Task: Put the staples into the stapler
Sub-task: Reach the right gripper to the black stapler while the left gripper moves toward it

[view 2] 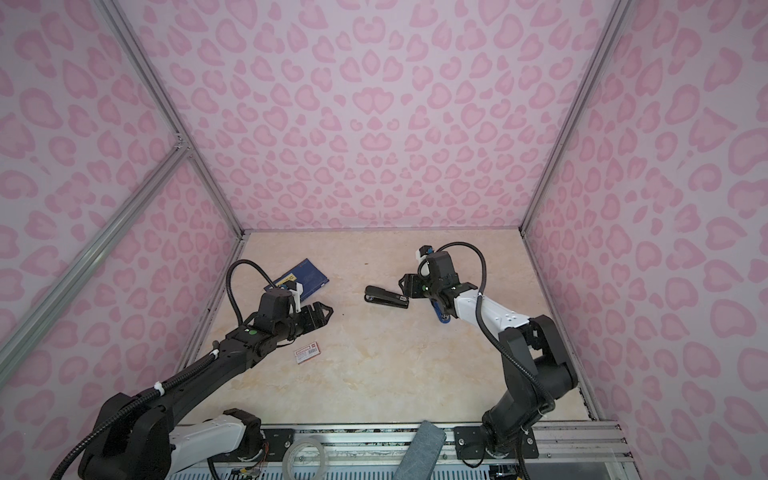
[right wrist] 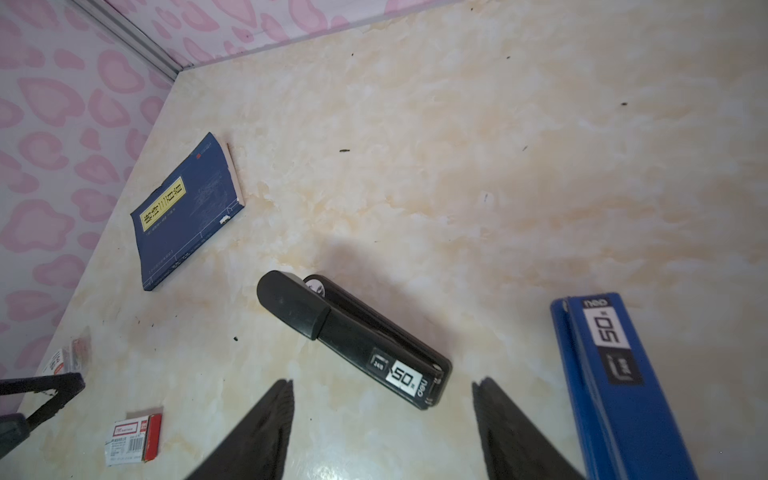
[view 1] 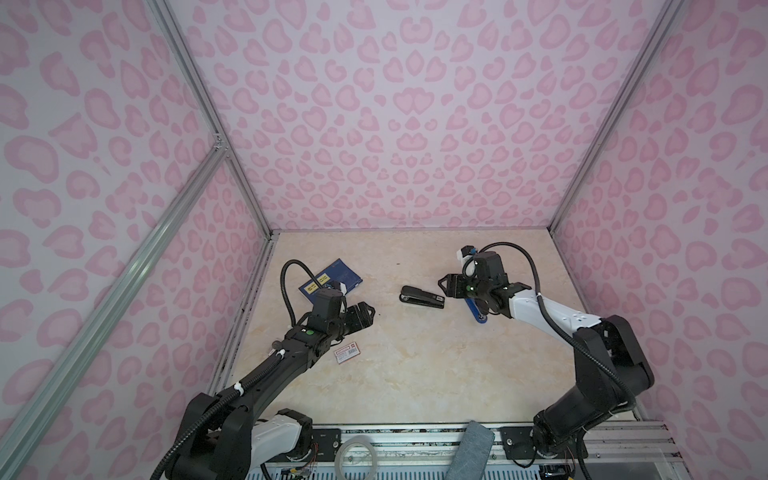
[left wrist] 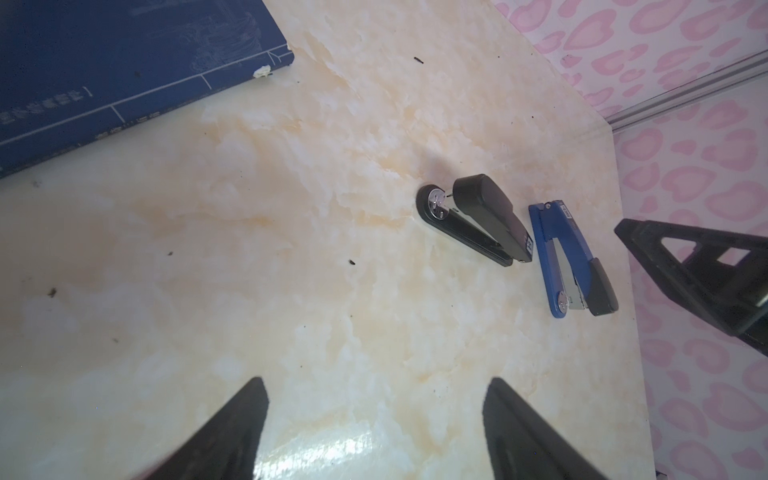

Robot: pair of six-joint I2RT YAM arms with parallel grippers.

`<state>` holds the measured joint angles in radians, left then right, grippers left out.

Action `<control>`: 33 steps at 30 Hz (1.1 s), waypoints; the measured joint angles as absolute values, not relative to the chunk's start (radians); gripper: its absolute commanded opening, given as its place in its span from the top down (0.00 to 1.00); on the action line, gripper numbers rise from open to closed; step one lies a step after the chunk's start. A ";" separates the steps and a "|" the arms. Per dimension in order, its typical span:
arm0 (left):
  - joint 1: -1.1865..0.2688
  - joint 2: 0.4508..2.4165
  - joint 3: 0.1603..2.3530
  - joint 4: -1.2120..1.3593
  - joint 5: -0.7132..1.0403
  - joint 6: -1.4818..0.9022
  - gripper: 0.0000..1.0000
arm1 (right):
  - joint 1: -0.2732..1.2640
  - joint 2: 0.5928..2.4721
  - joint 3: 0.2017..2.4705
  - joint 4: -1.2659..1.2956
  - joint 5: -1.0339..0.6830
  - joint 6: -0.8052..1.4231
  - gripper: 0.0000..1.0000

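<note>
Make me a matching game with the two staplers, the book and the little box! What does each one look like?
Things:
1. black stapler
2. blue stapler
3. booklet
4. little box

Looks:
A. dark blue cover with a yellow label
B. white with a red end
C. blue body with a black tip
D. black body

Pairs: 1-D, 2-C, 3-A, 4-B

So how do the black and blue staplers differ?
The black stapler is black-bodied; the blue stapler is blue with a black handle tip. The black stapler lies in plain view; the blue stapler sits mostly hidden under the right arm in both top views. Both lie ungripped, each bearing a 50 label.
</note>
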<state>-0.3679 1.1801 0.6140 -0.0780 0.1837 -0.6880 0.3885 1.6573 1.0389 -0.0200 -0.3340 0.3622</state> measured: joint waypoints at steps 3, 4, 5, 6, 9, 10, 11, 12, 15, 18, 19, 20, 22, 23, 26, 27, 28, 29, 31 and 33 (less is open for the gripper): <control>-0.370 1.180 0.606 -0.078 0.183 -0.690 0.16 | 0.402 1.718 1.084 -0.022 -0.342 0.356 0.29; -0.372 1.180 0.602 -0.078 0.183 -0.691 0.16 | 0.406 1.738 1.099 -0.023 -0.346 0.355 0.29; -0.373 1.182 0.599 -0.077 0.183 -0.694 0.16 | 0.408 1.760 1.114 -0.023 -0.352 0.355 0.29; -0.373 1.184 0.598 -0.076 0.183 -0.697 0.16 | 0.411 1.778 1.128 -0.024 -0.356 0.355 0.29; -0.373 1.192 0.594 -0.075 0.183 -0.700 0.16 | 0.419 1.824 1.163 -0.029 -0.370 0.351 0.29; -0.373 1.194 0.593 -0.074 0.183 -0.706 0.16 | 0.423 1.838 1.176 -0.034 -0.372 0.348 0.29; -0.373 1.196 0.591 -0.073 0.183 -0.706 0.16 | 0.429 1.852 1.191 -0.038 -0.379 0.346 0.29; -0.374 1.199 0.591 -0.073 0.183 -0.706 0.16 | 0.435 1.863 1.203 -0.043 -0.383 0.343 0.29; -0.375 1.208 0.591 -0.072 0.183 -0.710 0.16 | 0.459 1.904 1.247 -0.059 -0.398 0.326 0.29; -0.375 1.214 0.591 -0.072 0.184 -0.713 0.16 | 0.476 1.935 1.277 -0.072 -0.415 0.316 0.29; -0.376 1.214 0.591 -0.072 0.184 -0.713 0.16 | 0.480 1.944 1.284 -0.078 -0.420 0.310 0.29; -0.377 1.214 0.591 -0.072 0.183 -0.713 0.16 | 0.484 1.950 1.290 -0.085 -0.423 0.309 0.29; -0.377 1.215 0.587 -0.072 0.184 -0.714 0.16 | 0.495 1.964 1.311 -0.106 -0.427 0.297 0.30; -0.377 1.215 0.585 -0.072 0.184 -0.714 0.16 | 0.501 1.972 1.321 -0.113 -0.426 0.292 0.30; -0.378 1.216 0.580 -0.071 0.184 -0.717 0.16 | 0.530 1.997 1.364 -0.157 -0.414 0.257 0.31; -0.378 1.217 0.578 -0.071 0.184 -0.717 0.16 | 0.540 2.004 1.378 -0.173 -0.400 0.239 0.31; -0.378 1.220 0.576 -0.071 0.184 -0.719 0.16 | 0.550 2.009 1.389 -0.187 -0.390 0.228 0.31; -0.378 1.221 0.574 -0.071 0.184 -0.722 0.16 | 0.557 2.014 1.399 -0.199 -0.383 0.218 0.31; -0.378 1.224 0.574 -0.070 0.184 -0.722 0.16 | 0.576 2.029 1.431 -0.237 -0.358 0.190 0.32; -0.379 1.228 0.574 -0.067 0.184 -0.724 0.16 | 0.595 2.049 1.466 -0.272 -0.321 0.159 0.33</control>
<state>-0.3790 1.2278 0.5739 -0.0673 0.1837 -0.7242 0.5953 2.0487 1.4662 -0.2722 -0.3210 0.1593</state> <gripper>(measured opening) 0.840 0.682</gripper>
